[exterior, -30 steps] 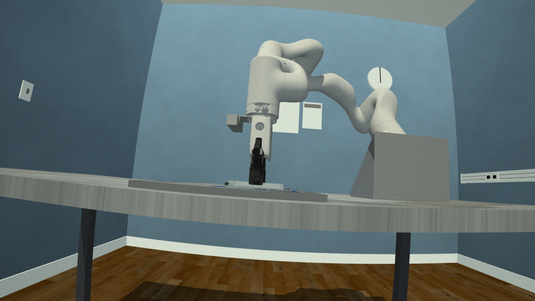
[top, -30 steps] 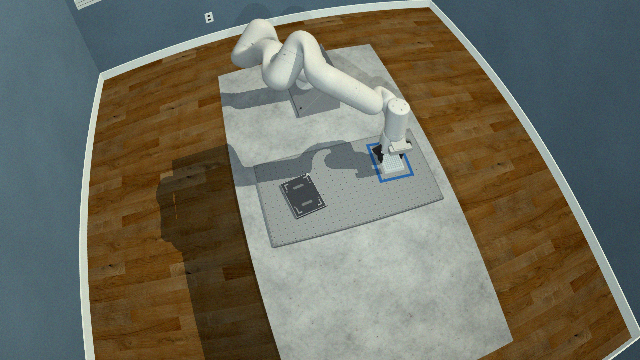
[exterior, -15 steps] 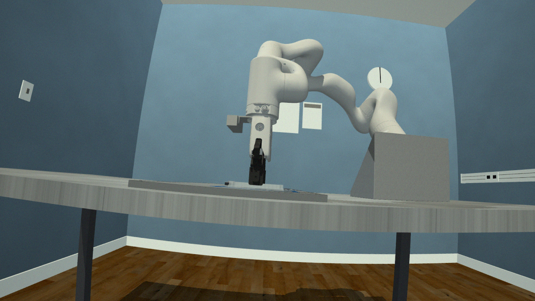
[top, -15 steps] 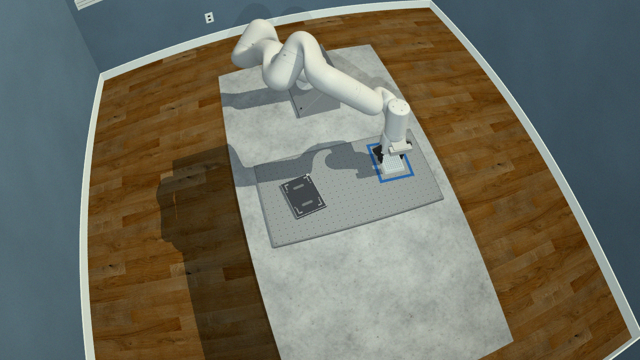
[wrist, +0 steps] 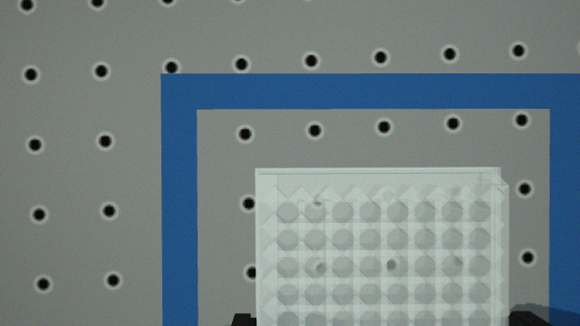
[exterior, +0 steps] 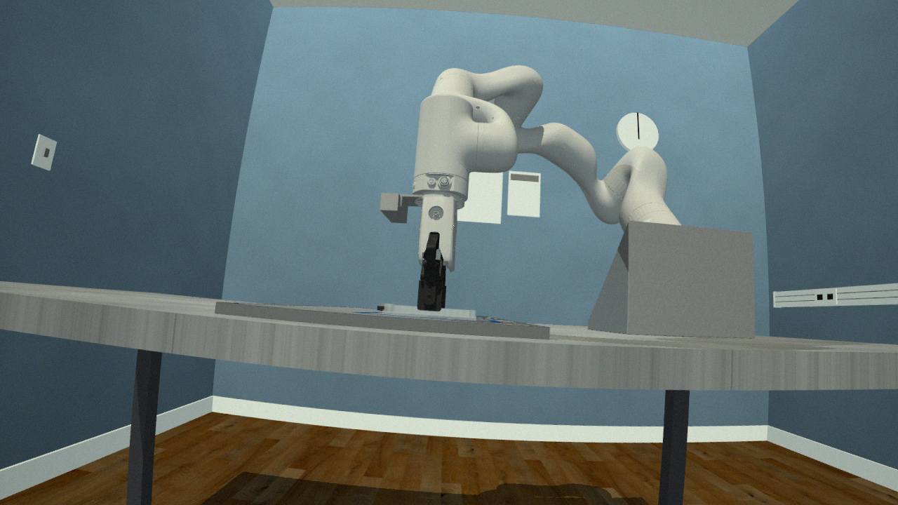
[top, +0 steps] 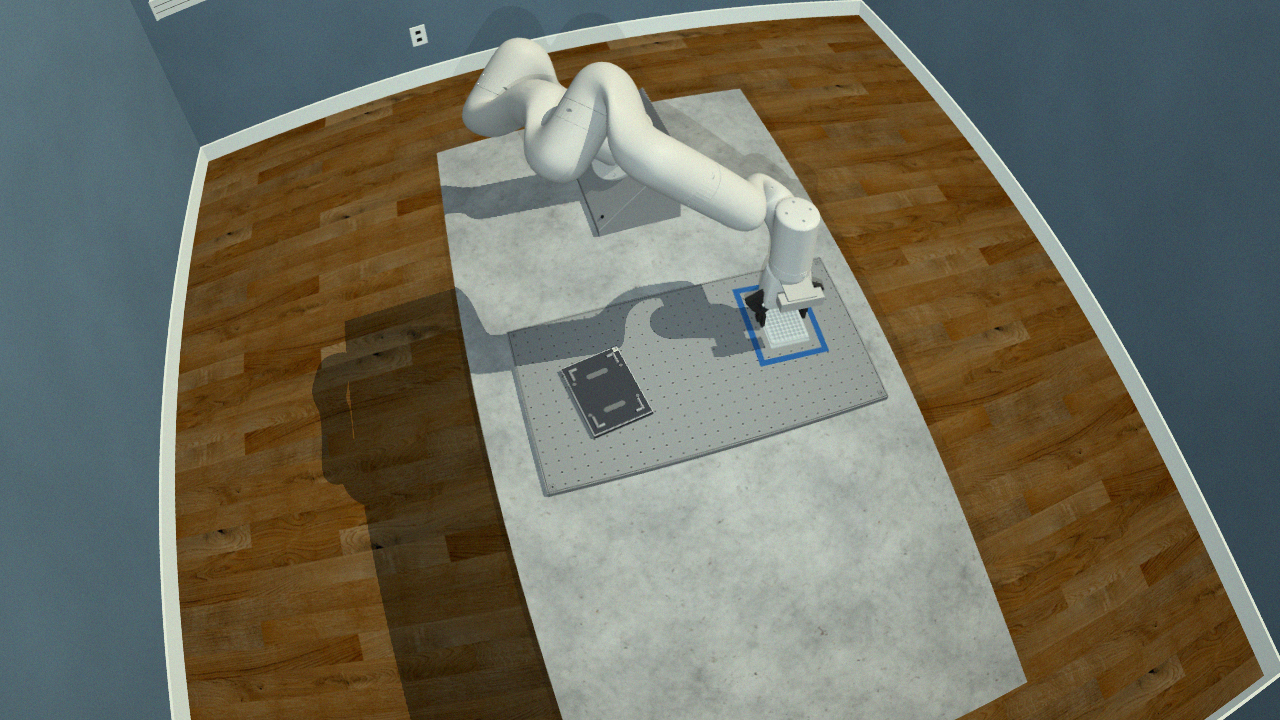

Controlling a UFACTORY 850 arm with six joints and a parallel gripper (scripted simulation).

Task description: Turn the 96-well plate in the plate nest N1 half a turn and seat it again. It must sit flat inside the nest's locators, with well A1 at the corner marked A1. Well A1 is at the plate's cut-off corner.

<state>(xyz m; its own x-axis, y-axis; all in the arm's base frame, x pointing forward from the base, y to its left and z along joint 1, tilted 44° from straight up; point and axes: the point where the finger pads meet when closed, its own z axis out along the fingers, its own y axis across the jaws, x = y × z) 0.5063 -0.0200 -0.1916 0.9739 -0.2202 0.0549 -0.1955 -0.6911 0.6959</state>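
The plate (top: pixel 793 331) lies inside a blue-outlined square (top: pixel 761 358) on the perforated board (top: pixel 698 420), well apart from the dark nest (top: pixel 605 391), which sits empty toward the board's other end. You have the arm (top: pixel 626 152) reaching out over the table (top: pixel 716 582), with the tool (exterior: pixel 431 300) hanging straight down over the plate. The relation that matters is this: the plate is directly under the tool, its long axis running away from the wrist camera, so the jaws straddle its short width. In the wrist view the cut-off corner (wrist: pixel 503 178) sits at the far right of the plate, the end away from the tool. The tool is closed on the plate and still holds it; its dark fingertips show just beside the plate's long edges at the bottom of that view. I judge the plate has been set down here to be regripped from the other way round, since the nest's corner brackets are unfilled. Your next approach should depend on which end the cut corner faces.
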